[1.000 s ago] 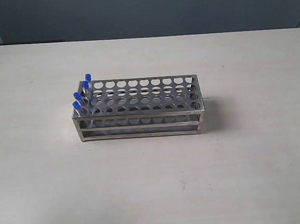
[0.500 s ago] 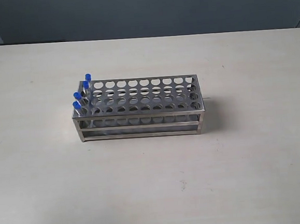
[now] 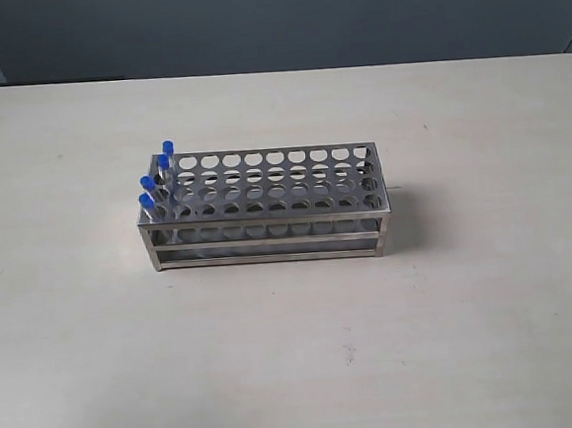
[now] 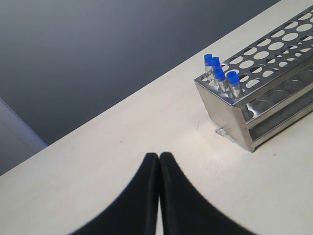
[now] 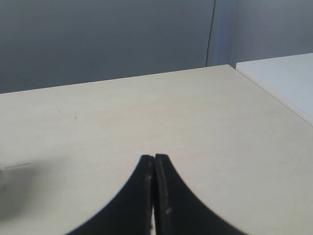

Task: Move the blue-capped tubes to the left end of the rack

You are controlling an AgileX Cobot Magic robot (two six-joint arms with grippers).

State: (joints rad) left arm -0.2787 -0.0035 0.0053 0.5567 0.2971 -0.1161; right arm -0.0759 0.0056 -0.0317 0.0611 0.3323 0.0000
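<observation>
The grey metal rack (image 3: 274, 190) stands in the middle of the table in the exterior view. Several blue-capped tubes (image 3: 156, 180) stand upright in the holes at its left end. The left wrist view shows the same tubes (image 4: 221, 74) in the rack's near end (image 4: 230, 115). My left gripper (image 4: 159, 155) is shut with nothing in it, over bare table well short of the rack. My right gripper (image 5: 154, 157) is also shut and holds nothing, over bare table. Neither gripper appears in the exterior view.
The pale table (image 3: 98, 338) ends at a dark wall behind. A white surface (image 5: 283, 78) lies past the table's edge in the right wrist view. The rack's other holes hold nothing.
</observation>
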